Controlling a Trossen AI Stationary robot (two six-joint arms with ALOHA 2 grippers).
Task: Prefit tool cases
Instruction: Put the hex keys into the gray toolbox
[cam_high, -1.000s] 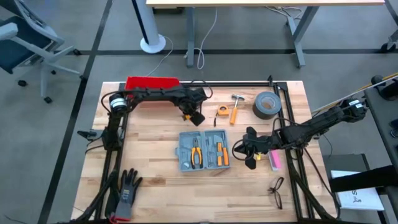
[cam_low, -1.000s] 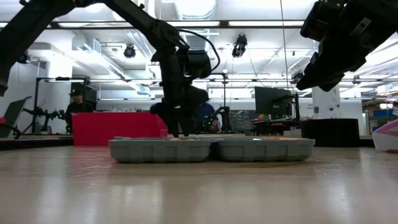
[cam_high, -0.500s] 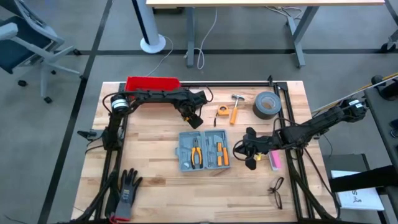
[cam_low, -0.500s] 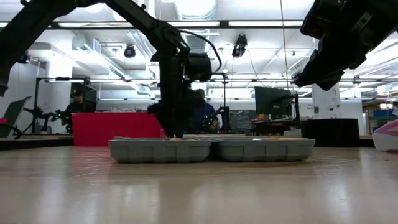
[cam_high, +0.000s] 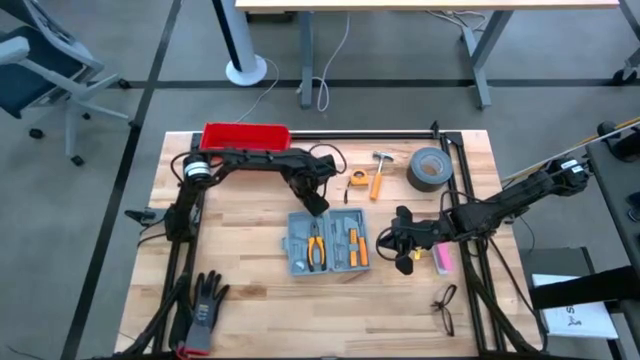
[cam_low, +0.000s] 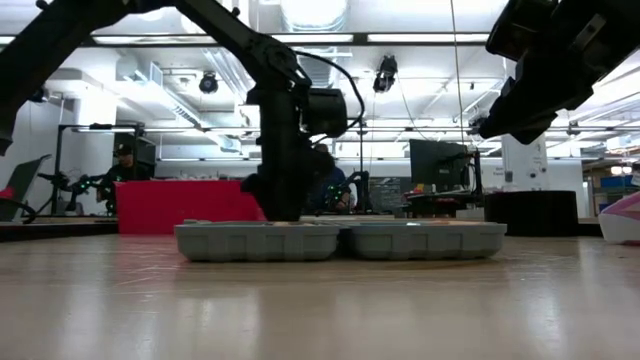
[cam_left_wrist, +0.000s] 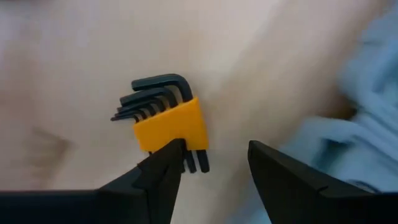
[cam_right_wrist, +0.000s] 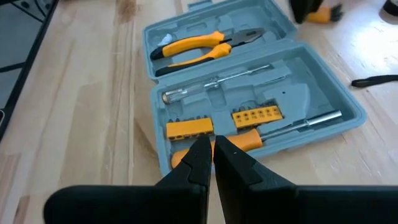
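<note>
The grey-blue tool case (cam_high: 328, 240) lies open and flat on the table, holding orange-handled pliers (cam_right_wrist: 202, 45), a screwdriver and bit strips. My left gripper (cam_high: 315, 197) is low at the case's far edge, open (cam_left_wrist: 214, 155). Under it lies an orange holder of black hex keys (cam_left_wrist: 169, 121) on the wood. One finger (cam_left_wrist: 163, 171) overlaps the holder's end, and the other stands clear beside it. My right gripper (cam_high: 400, 240) is shut (cam_right_wrist: 212, 155) and hovers above the table just right of the case, touching nothing. My left gripper comes at the hex key set from above, pointing down, with its fingers apart. One finger (cam_left_wrist: 163, 171) covers the orange holder's end (cam_left_wrist: 186, 146) where the key stubs stick out. Whether it touches the set I cannot tell. The set lies flat on the table.
A red bin (cam_high: 245, 135) stands at the far left edge. A hammer (cam_high: 380, 170), a tape measure (cam_high: 358, 178) and a grey tape roll (cam_high: 428, 168) lie beyond the case. A pink object (cam_high: 441, 258), glasses (cam_high: 445, 308) and black gloves (cam_high: 205, 310) lie nearer.
My left gripper has moved a little toward the table's near edge, closing on the case's far edge and settling lower over the hex key set.
</note>
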